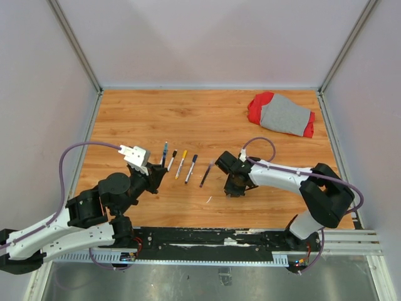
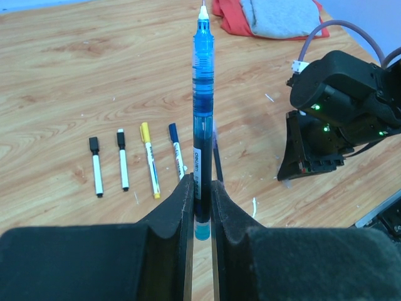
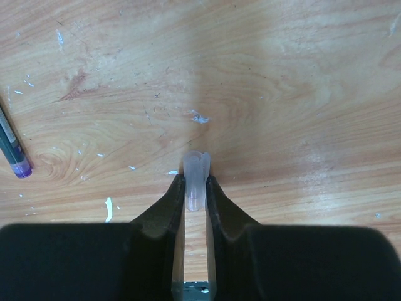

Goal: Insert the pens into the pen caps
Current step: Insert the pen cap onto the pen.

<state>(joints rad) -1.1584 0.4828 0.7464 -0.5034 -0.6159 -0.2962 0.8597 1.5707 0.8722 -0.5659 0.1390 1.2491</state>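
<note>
Bringing the blue pen (image 2: 202, 119) to its cap looks like the step in hand. At the near left end of the row of pens (image 2: 150, 164), the left fingers (image 2: 187, 199) are pinched narrow on the blue pen's lower barrel. Its white tip points away from the wrist, above the row and clear of the worktop (image 1: 207, 119). To do this well, I would keep that grip fixed and let the other arm do the fine work. The cap's open mouth should turn to face the tip, the two axes should line up, and the push should run straight along the barrel, since a slanted push could twist the thin pen in its grip. The capped markers of the row lie side by side under the held pen, so the meeting is best made above them, not among them. A dark pen (image 1: 206, 175) lies at the row's right end, between the two arms, and a low sweep could knock it. A small white scrap (image 1: 208, 199) sits just nearer than that end. Right of the row, the right fingers (image 3: 179, 193) are closed on a clear pen cap (image 3: 196, 168) low at the wood. Whether the cap rests on the wood I cannot tell. A red and grey cloth (image 1: 280, 115) lies far beyond the row to the right, out of the way.
</note>
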